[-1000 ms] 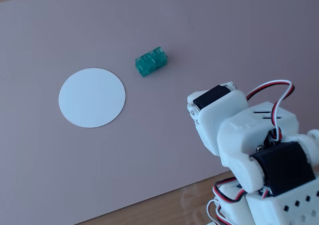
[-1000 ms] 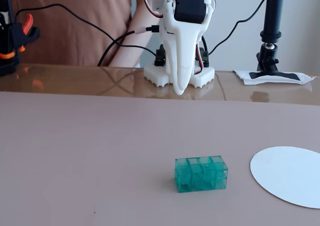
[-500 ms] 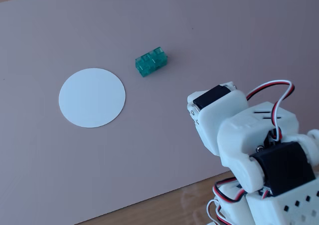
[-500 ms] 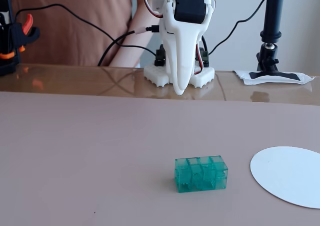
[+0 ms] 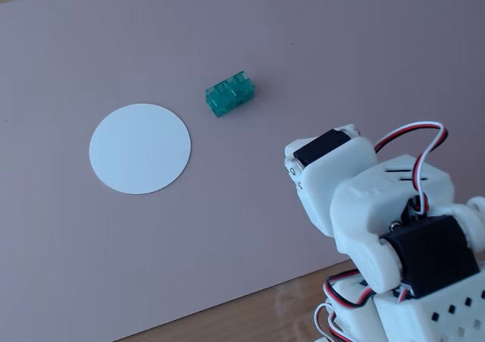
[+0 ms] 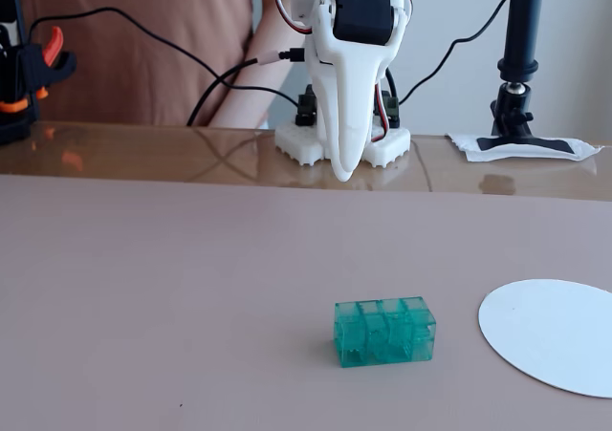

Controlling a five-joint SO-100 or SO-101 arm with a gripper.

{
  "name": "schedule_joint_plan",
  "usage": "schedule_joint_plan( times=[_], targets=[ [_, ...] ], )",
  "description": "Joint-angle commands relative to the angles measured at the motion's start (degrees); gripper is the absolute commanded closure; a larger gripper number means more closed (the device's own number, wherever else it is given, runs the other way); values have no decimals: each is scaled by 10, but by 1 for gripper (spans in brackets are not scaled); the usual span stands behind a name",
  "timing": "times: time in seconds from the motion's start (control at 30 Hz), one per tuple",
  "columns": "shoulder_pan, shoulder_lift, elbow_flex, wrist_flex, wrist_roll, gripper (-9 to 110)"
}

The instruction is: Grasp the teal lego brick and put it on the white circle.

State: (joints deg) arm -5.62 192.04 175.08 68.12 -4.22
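The teal lego brick (image 5: 229,93) lies flat on the pinkish mat (image 5: 303,46), studs up, with nothing touching it. In a fixed view from above it sits just to the upper right of the white circle (image 5: 140,148), with a narrow strip of bare mat between the two. In a fixed view from low in front, the brick (image 6: 384,332) is left of the circle (image 6: 555,334), which is cut off by the right edge of the picture. The brick is translucent, and its long side runs roughly across that low view.

The circle lies flat on the mat and carries nothing.

The arm is well apart from both. In the low view the gripper (image 6: 344,171) hangs tip down over the mat, inside its far edge, just in front of the white base (image 6: 382,144). From this angle the jaws look pressed together into a single tapering white point and hold nothing, though the view is edge-on, so a slight gap could be hidden. In the view from above, only the arm's white housings and black motors (image 5: 432,255) show in the lower right corner, with red, white and black wires (image 5: 413,133) looping over them.

Behind the worktop in the low view, black cables (image 6: 172,49) trail leftward, a black stand (image 6: 521,49) rises at the right on a taped foot, and an orange and black clamp (image 6: 33,68) sits at the left edge.
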Motion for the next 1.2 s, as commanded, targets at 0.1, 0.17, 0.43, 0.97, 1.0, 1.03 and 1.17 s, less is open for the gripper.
schedule_joint_plan(
  times=[0.1,0.17,0.43,0.97,1.0,1.03,1.17],
  targets=[
    [-4,3,-3,-7,-8,100],
    [-13,3,-3,-7,-18,96],
    [-69,4,-2,-4,-76,101],
    [-73,5,2,-2,-152,102],
    [-49,5,-1,-4,-158,102],
    [-31,4,-8,-4,-162,102],
    [-11,-2,-60,16,-156,102]
  ],
)
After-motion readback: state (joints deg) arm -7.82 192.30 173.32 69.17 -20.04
